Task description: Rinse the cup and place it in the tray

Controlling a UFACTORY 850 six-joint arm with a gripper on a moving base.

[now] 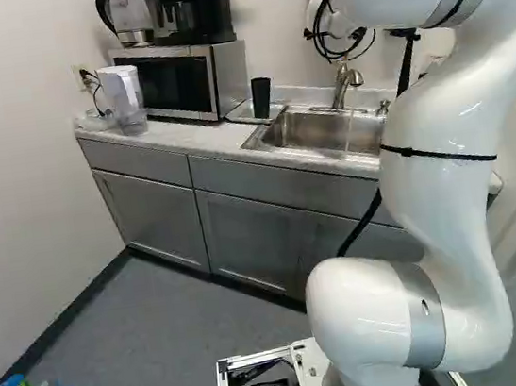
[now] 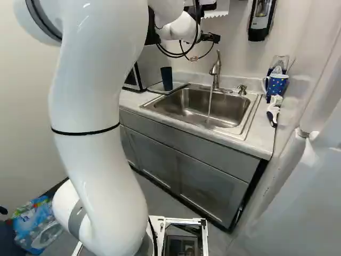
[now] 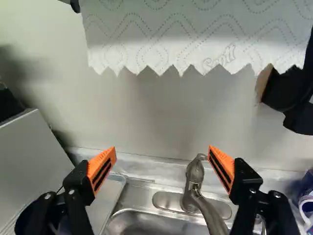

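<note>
One black, tapered cup [image 1: 262, 98] and one flat grey tray [image 2: 177, 89] are seen on the pale worktop [image 1: 196, 141], beside one stainless-steel sink [image 2: 184, 104]. One curved metal faucet [image 2: 215, 72] is seen at the sink, and one thin stream of water [image 2: 209, 103] is being let down into the basin. One blue, spotted mug [image 2: 277, 84] is placed at the sink's other side.

The cup is set on the tray, lower than the black jaws [image 2: 211, 38] and to their left in both base views, well apart from them. The cup is stood upright, its long axis vertical; its wider end is turned up.

In the wrist view, the two orange-padded jaws [image 3: 163, 152] are held wide apart, with nothing clasped; the faucet is framed between and beyond them.
</note>
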